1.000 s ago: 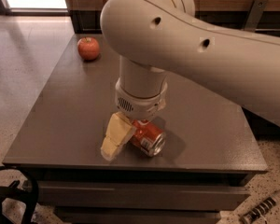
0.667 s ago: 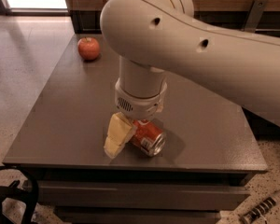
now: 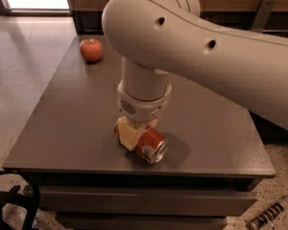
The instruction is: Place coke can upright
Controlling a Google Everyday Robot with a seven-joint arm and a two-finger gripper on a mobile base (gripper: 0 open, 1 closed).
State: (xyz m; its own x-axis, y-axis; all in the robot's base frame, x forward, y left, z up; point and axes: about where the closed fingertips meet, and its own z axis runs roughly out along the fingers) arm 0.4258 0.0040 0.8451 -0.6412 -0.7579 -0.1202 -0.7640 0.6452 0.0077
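The coke can lies on its side at the near middle of the tabletop, close to the near edge. Its long axis runs from far left to near right, with a silver end facing near right. The end effector hangs straight down over it. A second ago its pale finger splayed out to the left; it has now swung in against the can's side, so the end effector is closing on the can. That suggests the grasp is under way, before the lift and the turn upright. The apple sits well apart at the far left.
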